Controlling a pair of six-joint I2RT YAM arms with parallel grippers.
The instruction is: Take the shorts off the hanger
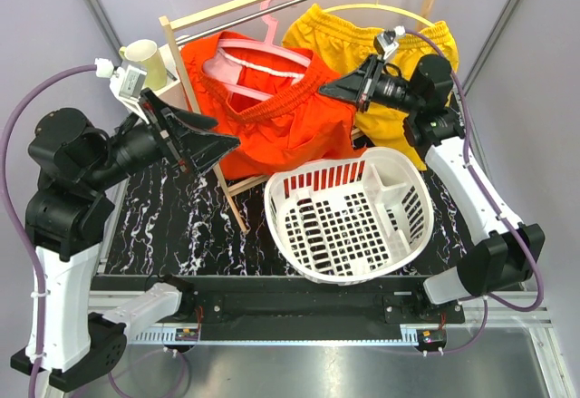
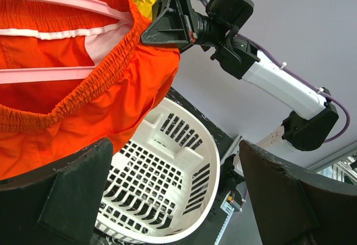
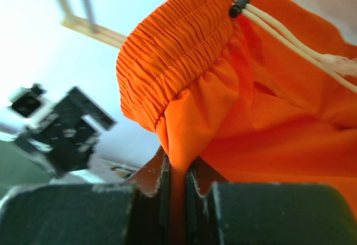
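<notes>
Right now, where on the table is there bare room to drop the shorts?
Bare marble tabletop left of the basket, between the wooden rack leg and the left arm; the basket itself is empty. Crowded behind it: orange shorts, left gripper, right gripper.

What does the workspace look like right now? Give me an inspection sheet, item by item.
Surface: black marbled table.
Job's things: orange shorts on the pink hanger; yellow shorts hanging behind them.
Clutter: white basket on the table below the shorts; pale cup by the rack's left post.
Grippers: left gripper, jaws wide open and empty, beside the orange shorts; right gripper, jaws shut on orange fabric just under the waistband.
Cables: a purple cable looping along each arm.
Surroundings: wooden rack with a metal rail; grey walls.
</notes>
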